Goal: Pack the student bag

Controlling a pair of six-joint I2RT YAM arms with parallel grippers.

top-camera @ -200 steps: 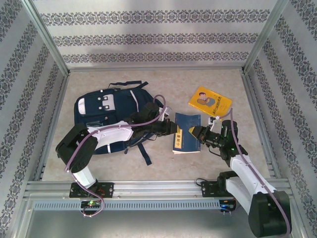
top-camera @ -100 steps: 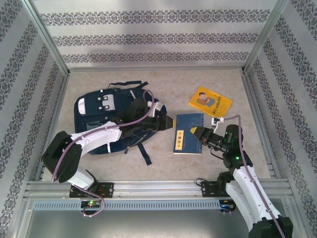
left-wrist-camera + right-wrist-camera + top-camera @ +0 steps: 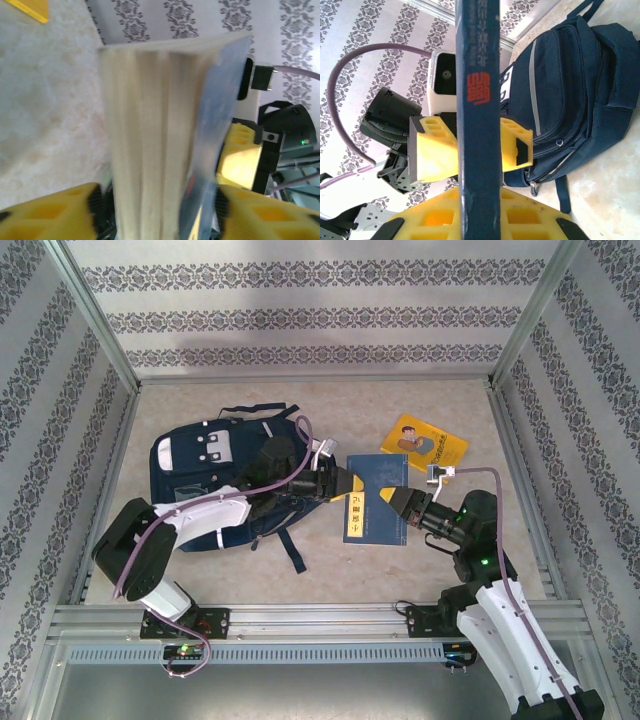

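Centre: blue book (image 3: 373, 498) with a yellow strip, up off the beige table (image 3: 440, 400); just behind it, a yellow book (image 3: 424, 441) lies flat; patterned walls (image 3: 300, 310) surround

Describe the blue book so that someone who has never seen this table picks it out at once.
Find the big navy student bag on the left of the table. Just right of it, between the two arms' jaws, is the blue book. It is dark blue with a yellow label near its left edge, unlike the yellow book with a cartoon figure lying behind it.
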